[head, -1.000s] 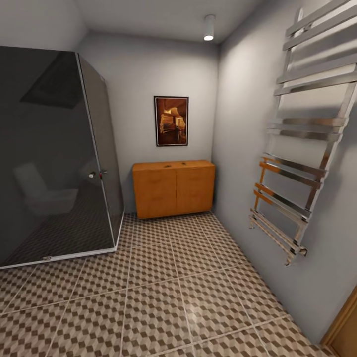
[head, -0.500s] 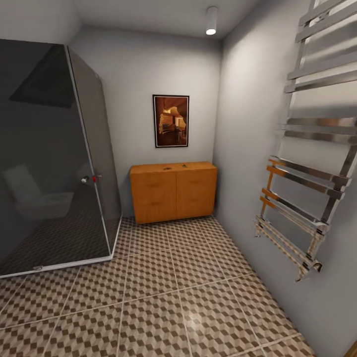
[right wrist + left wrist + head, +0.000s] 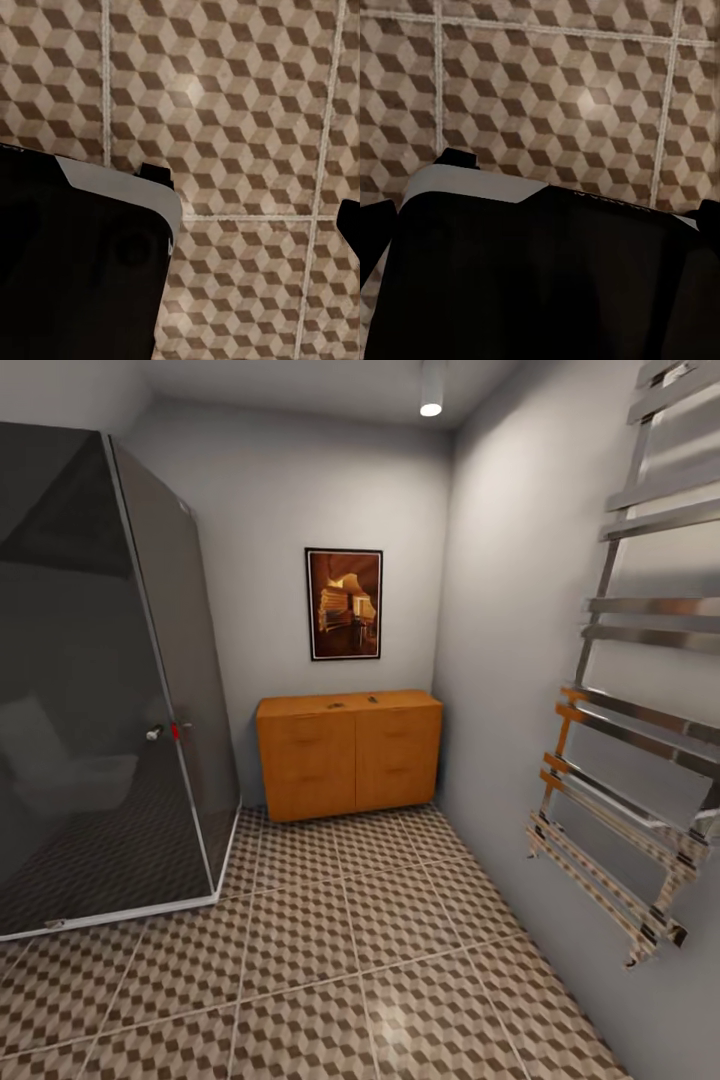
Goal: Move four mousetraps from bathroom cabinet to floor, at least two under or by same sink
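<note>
The orange-brown wooden cabinet point(image 3: 350, 756) stands against the far wall under a framed picture, in the head view. On its top lie two tiny dark flat things, one point(image 3: 335, 705) near the middle and one point(image 3: 372, 700) to its right; they look like mousetraps but are too small to make out. The bathroom floor point(image 3: 330, 960) of cube-patterned tiles stretches between me and the cabinet. The left wrist view has the left gripper point(image 3: 583, 186) over floor tiles, its dark fingertips far apart and nothing between them. The right gripper point(image 3: 251, 195) also hangs open over tiles.
A dark glass shower cabin point(image 3: 100, 690) takes up the left side. A chrome towel rail point(image 3: 640, 710) juts from the right wall. Black robot body point(image 3: 532, 277) shows in both wrist views. The tiled lane to the cabinet runs between the shower and the right wall.
The whole head view has shifted: the camera has moved forward, so the cabinet looks slightly larger and the towel rail has slid toward the right edge. Nothing in the room has moved.
</note>
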### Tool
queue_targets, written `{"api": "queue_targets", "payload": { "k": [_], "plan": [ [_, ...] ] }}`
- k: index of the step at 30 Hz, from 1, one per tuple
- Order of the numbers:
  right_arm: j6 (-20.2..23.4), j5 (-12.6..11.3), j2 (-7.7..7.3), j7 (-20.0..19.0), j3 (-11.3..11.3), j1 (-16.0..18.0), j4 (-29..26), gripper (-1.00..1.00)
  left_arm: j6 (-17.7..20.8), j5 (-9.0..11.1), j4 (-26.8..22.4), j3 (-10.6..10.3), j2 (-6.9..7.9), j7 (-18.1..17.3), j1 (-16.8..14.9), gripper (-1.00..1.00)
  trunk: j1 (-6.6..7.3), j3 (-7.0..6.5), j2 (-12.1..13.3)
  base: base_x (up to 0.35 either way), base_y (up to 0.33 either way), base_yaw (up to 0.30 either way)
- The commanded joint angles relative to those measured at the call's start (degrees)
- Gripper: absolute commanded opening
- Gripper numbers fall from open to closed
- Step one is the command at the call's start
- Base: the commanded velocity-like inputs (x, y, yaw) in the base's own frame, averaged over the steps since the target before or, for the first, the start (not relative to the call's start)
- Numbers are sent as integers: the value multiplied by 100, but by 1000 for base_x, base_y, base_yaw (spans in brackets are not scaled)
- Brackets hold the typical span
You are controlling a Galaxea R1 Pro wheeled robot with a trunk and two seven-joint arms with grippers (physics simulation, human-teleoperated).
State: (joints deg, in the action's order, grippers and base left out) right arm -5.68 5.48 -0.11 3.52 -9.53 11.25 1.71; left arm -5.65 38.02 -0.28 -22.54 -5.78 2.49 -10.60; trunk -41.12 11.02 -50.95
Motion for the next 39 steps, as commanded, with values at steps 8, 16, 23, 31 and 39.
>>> {"api": "queue_targets", "payload": {
  "k": [8, 16, 23, 31, 39],
  "plan": [
    [-30, 58, -6, -68, -14, 8, 14, 100, -15, 30, 1, -48, -2, 24, -4, 100, -4, 8, -5, 322, 0, 0],
    [-37, 58, -3, -78, -14, 8, 13, 100, -15, 30, 1, -47, -2, 24, -4, 100, -4, 8, -5, 322, 0, 0],
    [-39, 58, -5, -79, -14, 8, 13, 100, -15, 30, 1, -48, -2, 24, -4, 100, -4, 8, -5, 322, 0, 0],
    [-46, 59, -6, -55, -14, 8, 13, 100, -15, 30, 1, -48, -2, 24, -4, 100, -4, 8, -5, 322, 0, 0],
    [-27, 58, 17, -12, -15, 8, 13, 100, -15, 30, 1, -46, -2, 24, -4, 100, -4, 8, -5, 322, 0, 0]
  ]
}}
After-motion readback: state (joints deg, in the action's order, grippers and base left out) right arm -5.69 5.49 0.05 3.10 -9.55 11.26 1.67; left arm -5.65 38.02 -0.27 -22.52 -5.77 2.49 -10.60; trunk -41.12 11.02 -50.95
